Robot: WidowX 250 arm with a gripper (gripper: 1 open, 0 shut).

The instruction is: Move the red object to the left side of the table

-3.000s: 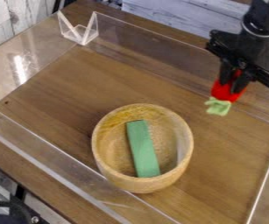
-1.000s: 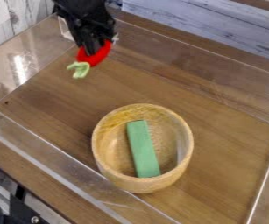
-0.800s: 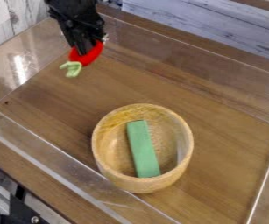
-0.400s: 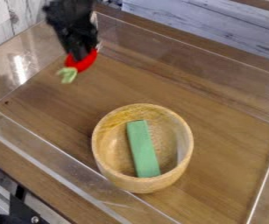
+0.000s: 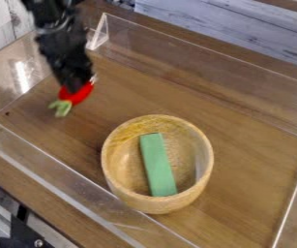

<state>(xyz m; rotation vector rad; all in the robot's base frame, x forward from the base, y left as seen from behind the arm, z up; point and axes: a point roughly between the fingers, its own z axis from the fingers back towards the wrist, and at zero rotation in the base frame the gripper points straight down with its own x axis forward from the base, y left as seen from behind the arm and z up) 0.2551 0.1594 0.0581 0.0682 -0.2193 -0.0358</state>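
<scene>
The red object (image 5: 75, 94), a small strawberry-like toy with a light green leafy end (image 5: 62, 108), hangs just above the table (image 5: 241, 107) at its left side. My black gripper (image 5: 74, 85) points down from above and is shut on the red object's top. The toy's green end dangles below the fingers, close to the brown wood surface near the left acrylic wall; whether it touches the wood I cannot tell.
A round light wooden bowl (image 5: 118, 165) stands at the front middle with a green rectangular block (image 5: 155, 165) lying in it. Clear acrylic walls (image 5: 35, 145) edge the tabletop. A small clear acrylic stand (image 5: 97, 34) sits at the back left.
The gripper has carried the red object down and toward the left front of the table, closer to the wood surface. The bowl and green block have not moved.
</scene>
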